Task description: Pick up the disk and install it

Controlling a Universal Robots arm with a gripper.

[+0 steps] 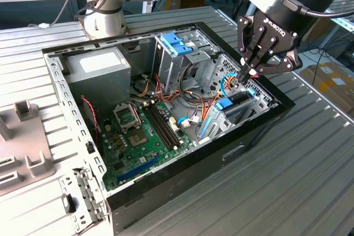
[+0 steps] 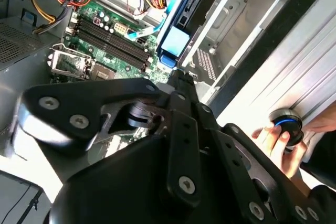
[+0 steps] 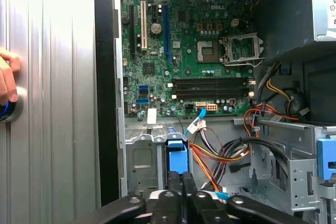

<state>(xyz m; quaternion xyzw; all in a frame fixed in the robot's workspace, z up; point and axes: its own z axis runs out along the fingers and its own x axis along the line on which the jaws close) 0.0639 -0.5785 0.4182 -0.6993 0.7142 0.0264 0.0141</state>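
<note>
Gripper [image 1: 247, 74]: we see its fingers nearly together, still closing, tips down inside the computer case [image 1: 166, 176].
Disk [image 1: 224, 104]: on edge in the bay at the case's front wall, its blue end just beside the fingertips in the first wrist view.
Hand [image 3: 6, 80]: a person's, on a round knob [image 2: 286, 121] outside the case.

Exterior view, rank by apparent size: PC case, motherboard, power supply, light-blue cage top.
1. PC case, largest.
2. Motherboard.
3. Power supply.
4. Light-blue cage top, smallest.
</note>
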